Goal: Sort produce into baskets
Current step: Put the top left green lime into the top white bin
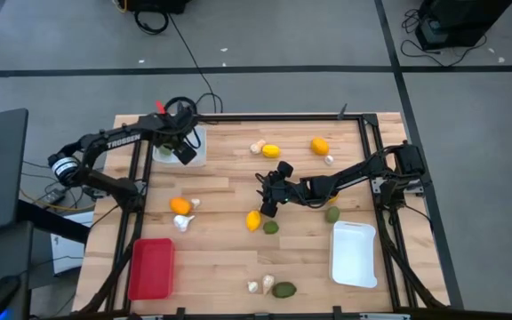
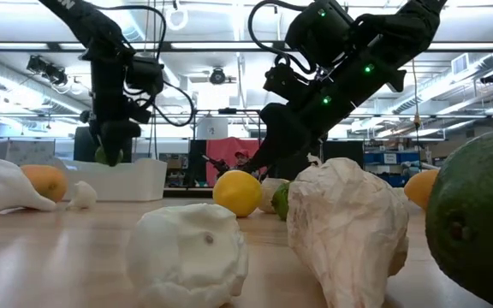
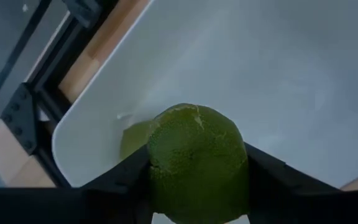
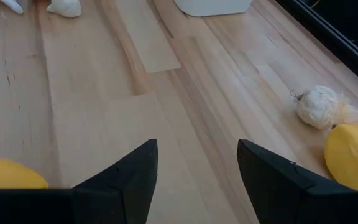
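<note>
Green fruit (image 3: 197, 163) pinched in left end effector (image 3: 197, 186) just over white tray (image 3: 278, 68), liable to bounce out if dropped high; right end effector (image 4: 197, 180) wide, empty, above bench (image 4: 104, 112).

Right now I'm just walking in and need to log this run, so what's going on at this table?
Two robot arms are sorting produce into trays. The left gripper holds a green fruit over the white tray at the table's far left. The right gripper hovers open and empty mid-table, near a yellow fruit. The red tray and the second white tray look empty; fruit and garlic lie scattered on the table.
</note>
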